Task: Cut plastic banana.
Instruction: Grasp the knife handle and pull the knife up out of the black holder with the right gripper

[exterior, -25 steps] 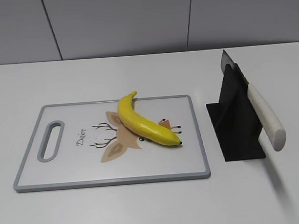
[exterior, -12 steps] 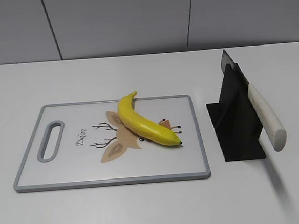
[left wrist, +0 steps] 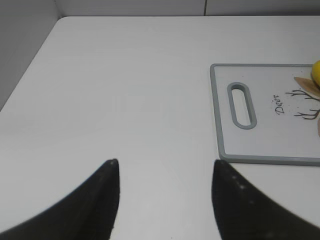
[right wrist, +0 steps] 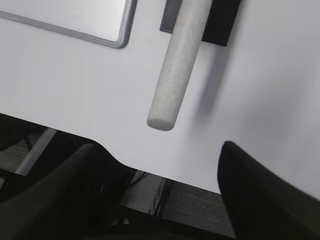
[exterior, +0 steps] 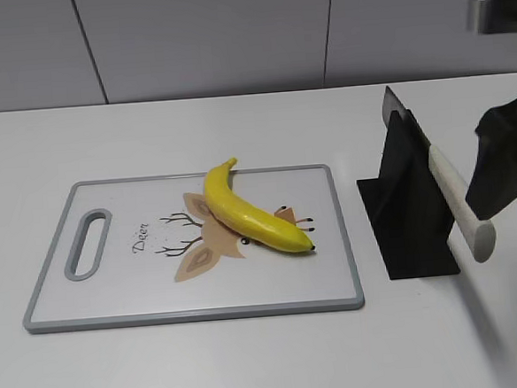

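Yellow item: the plastic banana [exterior: 253,211], glossy, lies on the cutting board [exterior: 115,297] right of centre, stem toward the far edge, black tip toward the near right. It covers part of the printed deer picture [exterior: 204,244]. Whole, uncut.
Board: grey rim, white face, handle slot [exterior: 87,244] at the left end. It sits flat on the table [exterior: 253,363], long side across the scene, so the fruit lies crosswise for a downward cut.
Knife: the knife [exterior: 459,202] rests in a black stand [exterior: 408,215] just right of the board, blade slotted in and pointing far, pale handle [right wrist: 179,65] sticking out toward the near side, clear of the table. Likely propped this way so the handle can be taken without touching the blade.
Right end effector: the right end effector [right wrist: 155,192] hangs near the free end of the handle, fingers spread wide, holding nothing. In the exterior view it is a dark bulk at the right edge, beside the handle.
Left end effector: the left end effector [left wrist: 164,192] hovers over bare table left of the board, fingers apart, empty, well away from the fruit.
Step, by my reading: approach to the knife; cutting not yet started.
Surface: white, matt, smooth; faint shadows.
Room: grey panelled wall [exterior: 212,37] with thin vertical seams behind the far edge.
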`<act>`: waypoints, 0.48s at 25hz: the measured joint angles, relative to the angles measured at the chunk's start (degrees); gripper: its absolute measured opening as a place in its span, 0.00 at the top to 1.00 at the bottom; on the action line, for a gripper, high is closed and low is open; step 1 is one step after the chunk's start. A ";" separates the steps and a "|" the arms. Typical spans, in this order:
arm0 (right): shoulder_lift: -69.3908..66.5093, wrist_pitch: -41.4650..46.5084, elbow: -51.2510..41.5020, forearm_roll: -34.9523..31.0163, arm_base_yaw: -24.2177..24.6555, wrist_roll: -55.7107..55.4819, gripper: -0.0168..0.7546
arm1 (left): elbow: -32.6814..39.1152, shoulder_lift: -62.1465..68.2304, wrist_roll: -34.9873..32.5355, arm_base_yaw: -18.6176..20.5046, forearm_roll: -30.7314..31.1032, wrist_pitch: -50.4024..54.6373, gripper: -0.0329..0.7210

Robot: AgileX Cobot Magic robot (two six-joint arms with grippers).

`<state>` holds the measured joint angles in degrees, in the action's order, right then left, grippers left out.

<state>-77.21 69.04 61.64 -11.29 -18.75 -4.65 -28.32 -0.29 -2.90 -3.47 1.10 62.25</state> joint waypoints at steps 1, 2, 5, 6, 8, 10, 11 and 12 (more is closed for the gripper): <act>-1.56 -0.35 0.06 1.14 -0.91 -1.32 0.23 | 0.00 0.00 0.00 0.00 0.00 0.00 0.19; -3.04 -0.79 0.06 2.24 -1.43 -2.30 0.23 | 0.00 0.00 0.00 0.00 0.00 0.00 0.19; -6.84 -3.45 0.06 3.38 -1.96 -3.64 0.23 | 0.00 0.00 0.00 0.00 0.00 0.00 0.19; -7.97 -4.57 0.06 3.45 -1.96 -3.89 0.23 | 0.00 0.00 0.00 0.00 0.00 0.00 0.19; -9.96 -6.24 0.06 3.58 -1.96 -4.34 0.23 | 0.00 0.00 0.00 0.00 0.00 0.00 0.20; -12.19 -6.87 0.06 3.74 -1.96 -4.57 0.23 | 0.00 0.00 0.00 0.00 0.00 0.00 0.20; -13.05 -6.93 0.06 3.81 -1.96 -4.69 0.23 | 0.00 0.00 0.00 0.00 0.00 0.00 0.20; -14.01 -7.07 0.06 3.81 -1.96 -4.76 0.24 | 0.00 0.00 0.00 0.00 0.00 0.00 0.20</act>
<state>-91.21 61.97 61.70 -7.49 -20.71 -9.41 -28.32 -0.29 -2.90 -3.47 1.10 62.25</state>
